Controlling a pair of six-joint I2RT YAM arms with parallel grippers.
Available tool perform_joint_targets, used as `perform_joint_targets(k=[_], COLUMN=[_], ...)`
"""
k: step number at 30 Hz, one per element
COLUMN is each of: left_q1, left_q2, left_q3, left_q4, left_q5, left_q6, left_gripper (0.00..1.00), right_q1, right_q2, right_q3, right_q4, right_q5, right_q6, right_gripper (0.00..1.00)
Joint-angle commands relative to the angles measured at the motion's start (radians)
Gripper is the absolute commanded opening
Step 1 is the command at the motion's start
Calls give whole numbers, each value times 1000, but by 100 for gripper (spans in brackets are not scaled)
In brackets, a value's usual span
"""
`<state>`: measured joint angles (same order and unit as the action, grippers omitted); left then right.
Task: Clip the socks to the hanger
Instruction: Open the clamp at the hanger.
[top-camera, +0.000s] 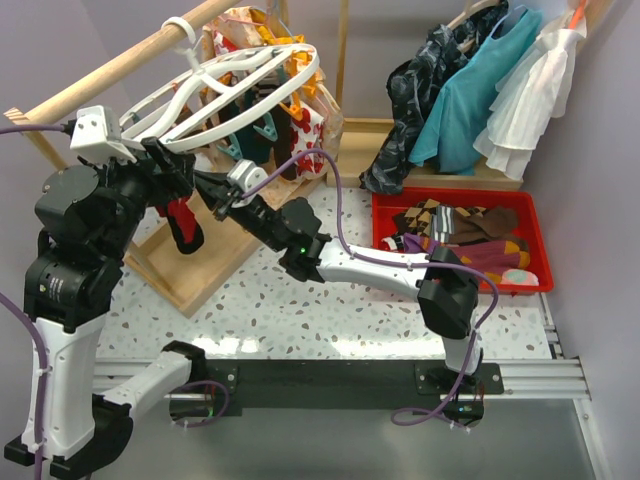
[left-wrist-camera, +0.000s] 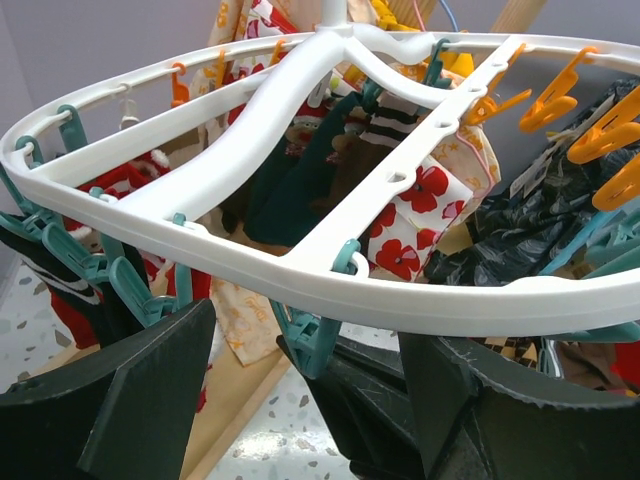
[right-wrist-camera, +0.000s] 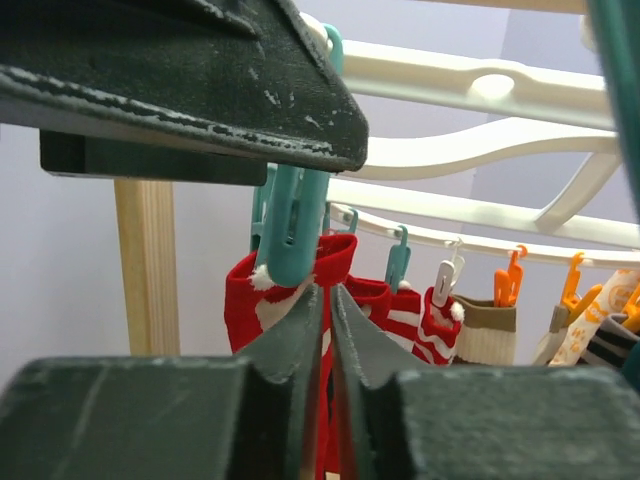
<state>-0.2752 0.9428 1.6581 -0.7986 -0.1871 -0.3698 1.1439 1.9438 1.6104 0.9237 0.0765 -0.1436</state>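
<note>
– Socks (top-camera: 460, 235), seen from above, lie in the red bin (top-camera: 533, 225), well right of the hanger (top-camera: 230, 90); more hang clipped beneath it.
– And the left wrist view?
– Left gripper (left-wrist-camera: 318, 325), fingers wide apart just under the hanger's rim, grasping nothing.
– Right wrist?
– Right gripper (right-wrist-camera: 325, 300) nearly closed, holding nothing, just below the hanger's teal clip (right-wrist-camera: 295, 225).

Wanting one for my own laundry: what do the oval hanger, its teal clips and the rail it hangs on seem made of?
Hanger: white plastic, smooth and slightly glossy, with moulded ribs and holes.
Teal clip: probably plastic too, one even colour with a soft sheen.
Rail: wood, pale tan, matt.
</note>
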Motion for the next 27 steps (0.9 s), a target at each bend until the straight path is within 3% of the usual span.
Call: perform_joint_targets(k=[1, 7, 8, 10, 14, 27], left_q1=[4, 4, 4, 4, 4, 4], left_q2=[16, 17, 17, 16, 14, 7], left_q3=[19, 5, 8, 6, 6, -21], left_q4=[24, 64, 67, 68, 62, 67], left_q5=[17, 24, 31, 40, 40, 37], left_q6=[37, 28, 25, 19, 17, 9], left_gripper=[78, 77, 77, 77, 77, 77], right_q1=[-10, -16, -18, -18, -18, -18], right_q2=[-46, -55, -57, -62, -63, -74], right_q3=[26, 23, 20, 10, 3, 26], right_q4=[12, -5, -3, 15, 38, 84], right_q5=[-23, -47, -53, -61, -64, -73], right_q6=[12, 15, 15, 15, 27, 65], right_gripper=[8, 9, 19, 29, 42, 43])
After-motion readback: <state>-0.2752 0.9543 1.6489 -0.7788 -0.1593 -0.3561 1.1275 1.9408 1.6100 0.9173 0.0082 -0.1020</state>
